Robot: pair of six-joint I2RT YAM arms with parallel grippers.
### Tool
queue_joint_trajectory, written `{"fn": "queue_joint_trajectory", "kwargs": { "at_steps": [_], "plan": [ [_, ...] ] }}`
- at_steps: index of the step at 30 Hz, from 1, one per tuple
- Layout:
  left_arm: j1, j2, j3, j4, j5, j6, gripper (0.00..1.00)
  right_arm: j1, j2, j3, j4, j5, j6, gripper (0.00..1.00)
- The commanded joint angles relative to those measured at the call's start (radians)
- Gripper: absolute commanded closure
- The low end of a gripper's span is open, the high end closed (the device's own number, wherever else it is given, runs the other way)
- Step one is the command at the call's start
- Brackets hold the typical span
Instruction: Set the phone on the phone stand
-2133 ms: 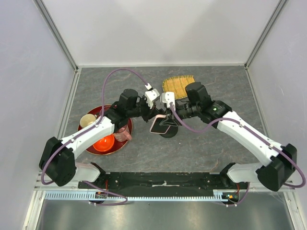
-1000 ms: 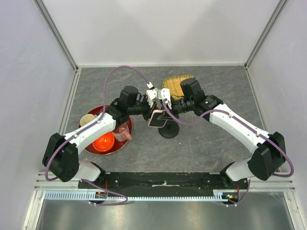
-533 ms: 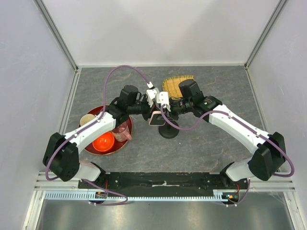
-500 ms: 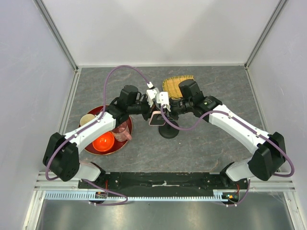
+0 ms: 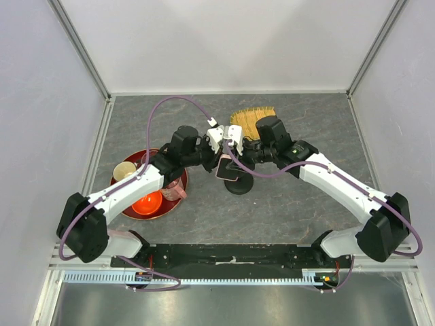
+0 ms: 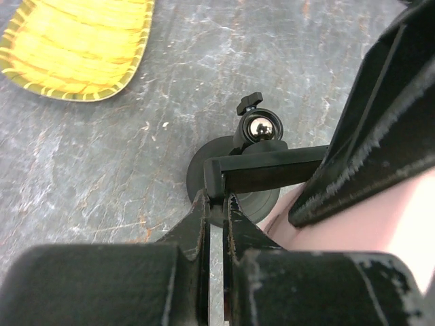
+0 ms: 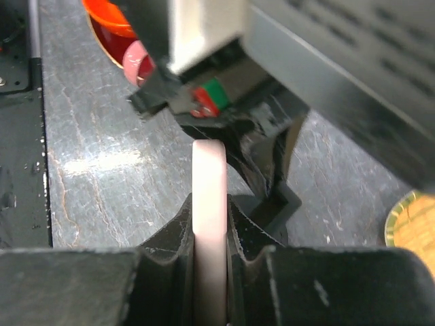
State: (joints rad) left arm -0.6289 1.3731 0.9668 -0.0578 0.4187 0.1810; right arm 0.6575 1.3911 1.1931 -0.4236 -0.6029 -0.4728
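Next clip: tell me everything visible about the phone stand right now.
The phone stand is matte black and plastic-looking. It has a round disc base flat on the grey table, a short neck with a shiny metal ball joint and small knob, and a flat cradle bar lying roughly level. The left gripper is shut on the bar's end. The pink-edged phone, pinched by the right gripper, hangs right beside the cradle; whether they touch cannot be told.

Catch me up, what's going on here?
The right gripper is shut on the pink edge of the phone, holding it right at the phone stand. The left gripper is shut, its tips at the end of the cradle arm, apparently bracing it. The phone doesn't look seated yet.
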Motion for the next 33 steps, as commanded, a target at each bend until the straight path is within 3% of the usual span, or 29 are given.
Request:
{"fn": "queue_joint_trajectory", "kwargs": {
  "at_steps": [1, 6, 11, 18, 23, 33],
  "plan": [
    [0.006, -0.1, -0.036, 0.085, -0.404, -0.095, 0.98, -0.018, -0.084, -0.043, -0.05, 0.346, 0.184, 1.0],
    [-0.006, -0.167, -0.097, 0.134, -0.555, -0.163, 0.98, -0.012, -0.158, -0.093, -0.09, 0.472, 0.272, 1.0],
    [-0.023, -0.169, -0.097, 0.119, -0.592, -0.16, 0.98, 0.014, -0.259, -0.179, -0.041, 0.77, 0.364, 1.0],
    [-0.071, -0.177, -0.097, 0.084, -0.708, -0.153, 0.98, 0.165, -0.173, -0.101, -0.078, 1.238, 0.518, 1.0],
    [-0.106, -0.233, -0.125, 0.07, -0.803, -0.155, 0.98, 0.166, -0.127, -0.095, -0.102, 1.319, 0.64, 1.0],
    [-0.196, -0.289, -0.151, 0.026, -0.997, -0.17, 0.98, 0.175, -0.037, -0.041, -0.168, 1.399, 0.683, 1.0]
  ]
}}
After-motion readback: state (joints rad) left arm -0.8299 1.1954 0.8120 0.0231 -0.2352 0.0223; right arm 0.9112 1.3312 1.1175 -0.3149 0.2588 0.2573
